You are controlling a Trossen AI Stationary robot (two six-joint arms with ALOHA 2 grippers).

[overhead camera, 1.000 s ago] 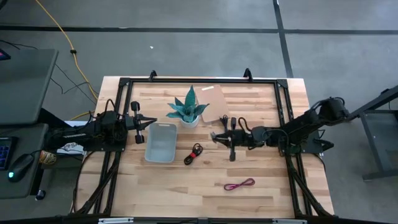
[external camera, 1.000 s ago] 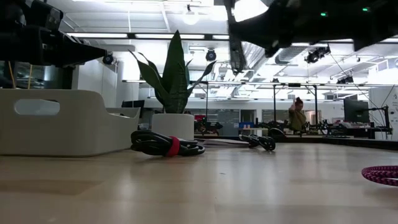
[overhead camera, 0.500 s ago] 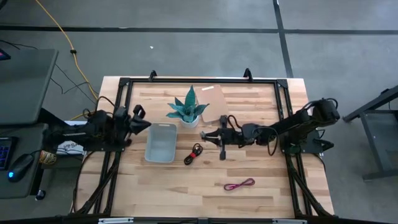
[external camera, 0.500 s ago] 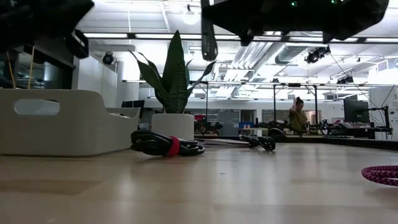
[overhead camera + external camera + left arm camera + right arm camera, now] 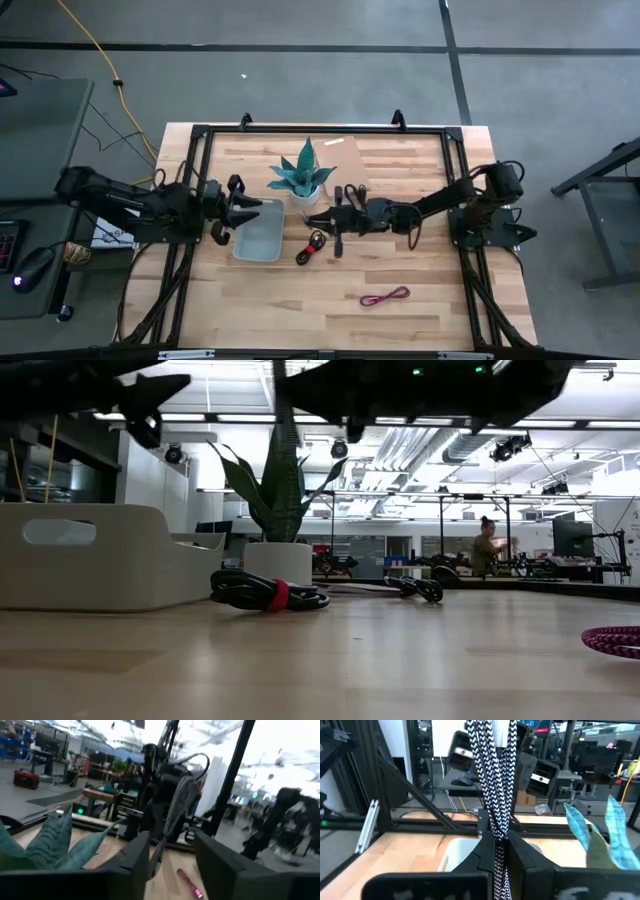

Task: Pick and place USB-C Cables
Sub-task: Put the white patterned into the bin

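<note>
My right gripper (image 5: 335, 222) reaches from the table's right toward the white bin (image 5: 258, 228) and is shut on a silver-grey braided USB-C cable (image 5: 495, 780). My left gripper (image 5: 240, 205) hovers open over the bin's left rim; its wrist view shows that cable (image 5: 170, 815) farther off between its fingers. A black cable with a red tie (image 5: 315, 245) lies on the wood beside the bin (image 5: 90, 555), the same cable (image 5: 268, 592) showing in the low view. A magenta cable (image 5: 385, 296) lies near the front, and a black cable (image 5: 420, 588) lies farther back. My right gripper pinches the silver-grey cable's strands (image 5: 496, 837) between its two fingers, coming about level from the table's right. The braided strands run up and down across the fingers. The cable is lifted clear of the table.
A potted plant (image 5: 303, 180) stands just behind the bin, between the two grippers. A tan sheet (image 5: 345, 160) lies behind it. A black frame (image 5: 300, 130) runs around the table. Bare wood lies toward the near edge.
My right gripper has travelled toward the table's left edge with the silver-grey cable, from the table's middle right to a place close to the bin. My left gripper has moved toward the right, out over the bin's left rim.
</note>
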